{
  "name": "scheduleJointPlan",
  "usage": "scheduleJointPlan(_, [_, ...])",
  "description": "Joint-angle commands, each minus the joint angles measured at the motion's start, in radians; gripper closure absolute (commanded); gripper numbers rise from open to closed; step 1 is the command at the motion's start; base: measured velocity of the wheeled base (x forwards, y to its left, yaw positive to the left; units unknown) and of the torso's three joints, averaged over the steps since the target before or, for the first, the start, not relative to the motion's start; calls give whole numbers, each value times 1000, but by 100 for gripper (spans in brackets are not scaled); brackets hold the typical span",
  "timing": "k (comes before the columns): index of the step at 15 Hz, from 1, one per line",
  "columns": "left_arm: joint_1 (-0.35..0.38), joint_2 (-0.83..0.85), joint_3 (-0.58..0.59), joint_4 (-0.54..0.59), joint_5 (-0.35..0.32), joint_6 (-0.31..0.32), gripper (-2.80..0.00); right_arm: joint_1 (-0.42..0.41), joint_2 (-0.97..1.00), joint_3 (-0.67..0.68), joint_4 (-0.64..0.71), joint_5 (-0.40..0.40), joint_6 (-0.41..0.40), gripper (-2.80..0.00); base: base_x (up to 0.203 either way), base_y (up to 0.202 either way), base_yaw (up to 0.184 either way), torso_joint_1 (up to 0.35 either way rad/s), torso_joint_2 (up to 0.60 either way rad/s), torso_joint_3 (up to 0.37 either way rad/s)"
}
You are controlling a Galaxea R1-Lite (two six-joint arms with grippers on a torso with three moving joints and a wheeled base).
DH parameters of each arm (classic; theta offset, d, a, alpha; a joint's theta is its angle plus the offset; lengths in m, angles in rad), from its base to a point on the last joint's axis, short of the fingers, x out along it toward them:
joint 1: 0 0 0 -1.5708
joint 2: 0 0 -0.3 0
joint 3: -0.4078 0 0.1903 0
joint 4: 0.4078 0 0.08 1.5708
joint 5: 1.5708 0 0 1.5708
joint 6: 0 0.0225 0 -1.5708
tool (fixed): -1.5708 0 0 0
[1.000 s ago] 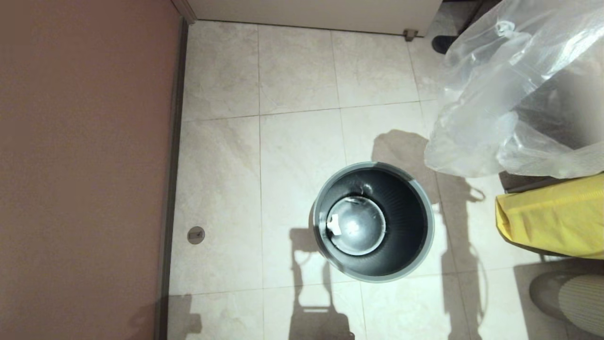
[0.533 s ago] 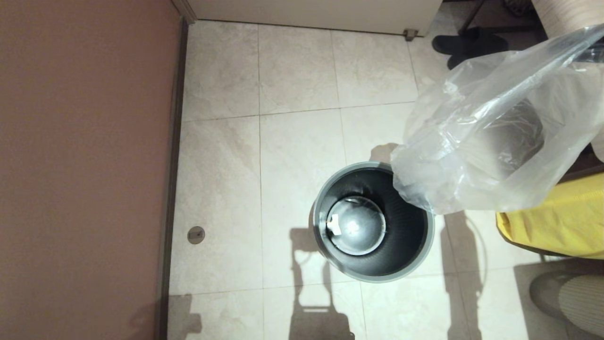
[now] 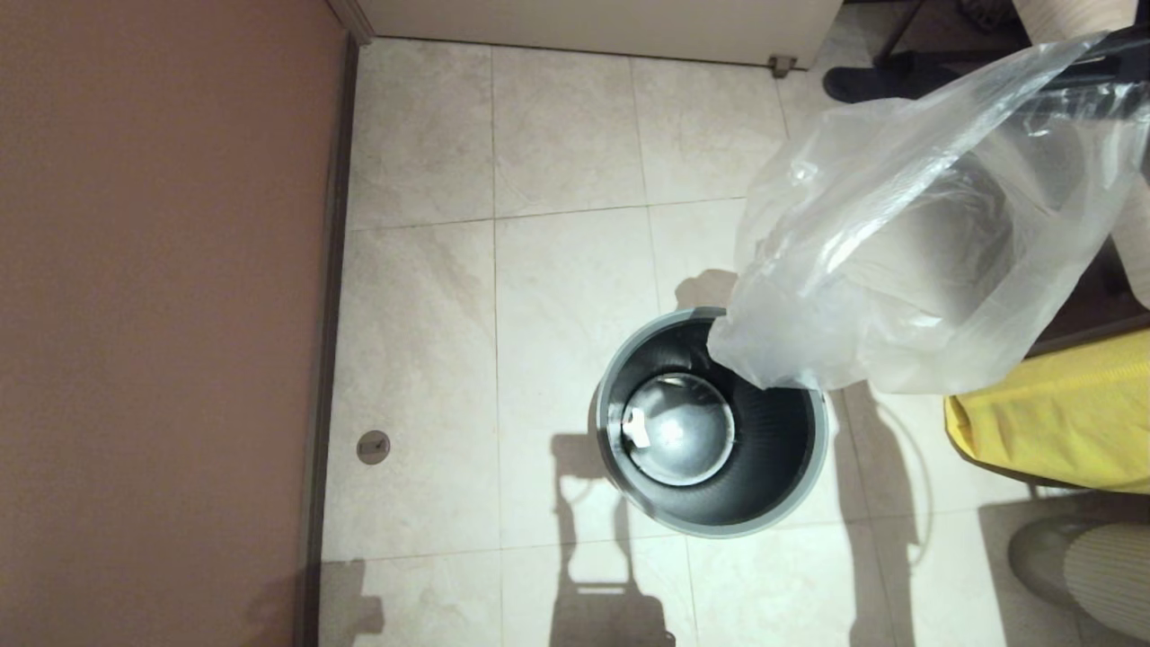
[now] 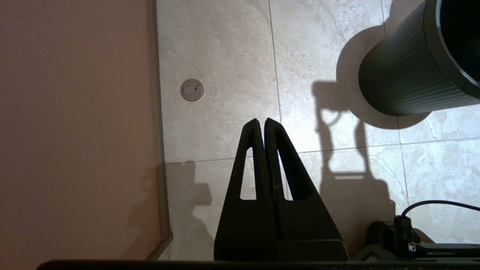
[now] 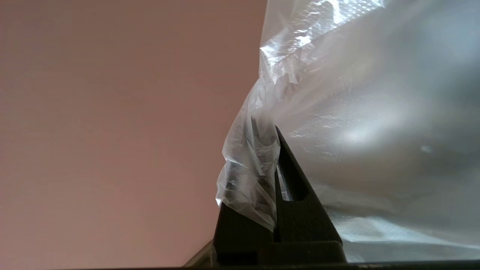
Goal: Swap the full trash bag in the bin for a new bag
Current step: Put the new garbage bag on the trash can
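The right gripper (image 5: 275, 131) has its jaws clenched on a bunched fold of the new bag (image 5: 360, 123); in the right wrist view the crinkled film wraps over one dark finger and spreads away from it as a wide, clear sheet. In the head view only a dark bar of that arm shows at the far right edge, with the bag's upper corner gathered against it. From there the new bag (image 3: 907, 252) hangs in the air, billowed and see-through, slanting down and to the left. Its lowest corner overlaps the far right part of the bin's grey rim in that view; whether the film touches the rim cannot be told.

The bin (image 3: 813, 467) stands upright on the tiled floor (image 3: 566, 135), its black ribbed inside bare and its shiny round bottom in plain sight, with a small white scrap (image 3: 636, 424) lying on the left part of that bottom.

The left gripper (image 4: 263, 125) hangs above the floor with its jaws pressed together on nothing, near the reddish wall (image 4: 75, 123) on the left. In its wrist view the bin's (image 4: 405, 82) ribbed outer wall stands well apart from it, and a small round floor fitting (image 4: 192, 90) sits close to the wall's base.

At the right edge of the scene a yellow sack (image 3: 1060, 422) lies just beside the bin, below the hanging bag. A pale ribbed rounded object (image 3: 1105, 575) sits at the near right corner, and a dark shoe (image 3: 862, 83) rests on the floor at the far right.
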Motion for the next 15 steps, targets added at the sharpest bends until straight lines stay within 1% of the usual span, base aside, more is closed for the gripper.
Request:
scheduleJointPlan(1, [0, 0, 0, 0, 0, 1, 0, 6, -50, -22, 58, 6, 8, 0, 0, 0, 0, 0, 0, 0])
scheduleJointPlan(4, [0, 0, 0, 0, 0, -1, 0, 7, -72, -27, 156, 7, 10, 0, 0, 0, 0, 0, 0, 0])
scheduleJointPlan(5, [0, 0, 0, 0, 0, 0, 0, 7, -89, -29, 158, 7, 12, 0, 0, 0, 0, 0, 0, 0])
scheduleJointPlan(9, [0, 0, 0, 0, 0, -1, 0, 12, -121, -31, 153, 10, 65, 0, 0, 0, 0, 0, 0, 0])
scheduleJointPlan(11, [0, 0, 0, 0, 0, 1, 0, 48, -126, -31, 154, 10, 99, 0, 0, 0, 0, 0, 0, 0])
scheduleJointPlan(13, [0, 0, 0, 0, 0, -1, 0, 65, -128, -31, 159, 9, 145, 0, 0, 0, 0, 0, 0, 0])
scheduleJointPlan(14, [0, 0, 0, 0, 0, 1, 0, 70, -127, -28, 161, 9, 156, 0, 0, 0, 0, 0, 0, 0])
scheduleJointPlan(15, [0, 0, 0, 0, 0, 1, 0, 96, -127, -25, 164, 9, 158, 0, 0, 0, 0, 0, 0, 0])
